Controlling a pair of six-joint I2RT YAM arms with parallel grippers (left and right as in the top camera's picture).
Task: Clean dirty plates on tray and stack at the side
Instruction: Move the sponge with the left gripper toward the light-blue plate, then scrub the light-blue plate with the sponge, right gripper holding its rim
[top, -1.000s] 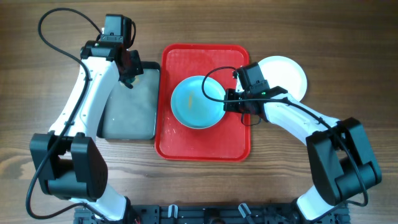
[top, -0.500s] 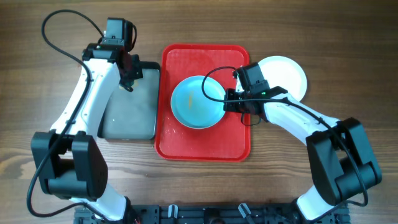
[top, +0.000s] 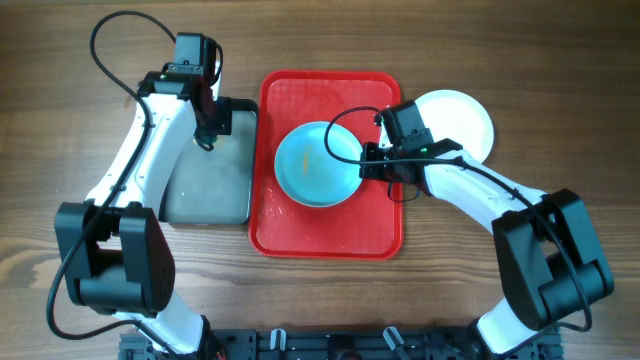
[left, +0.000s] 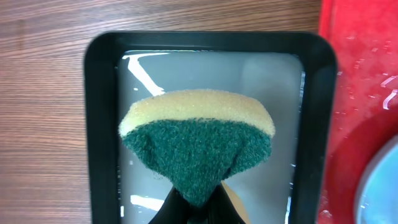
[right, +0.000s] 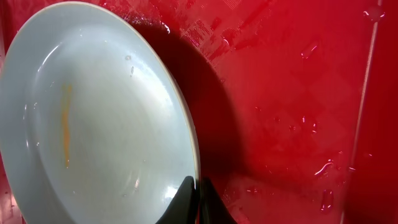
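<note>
Sponge (left: 198, 143) clamped in left tool (left: 196, 204); right tool (right: 198, 186) pinches pale blue plate (right: 93, 118) rim. Advise: scrub orange streak (right: 65, 124), plate steady.

L arm (top: 140, 165) runs up from the base at the near desk edge, elbow high, and folds over at the far end. Its wrist (top: 190, 55) is turned so the L claw (top: 207, 130) points back down, fingers pinched tight on a sponge (left: 198, 143). R arm (top: 470, 190) lies low, reaching left. R claw (top: 370, 165) is closed thin on a plate (right: 93, 124) rim.
</note>
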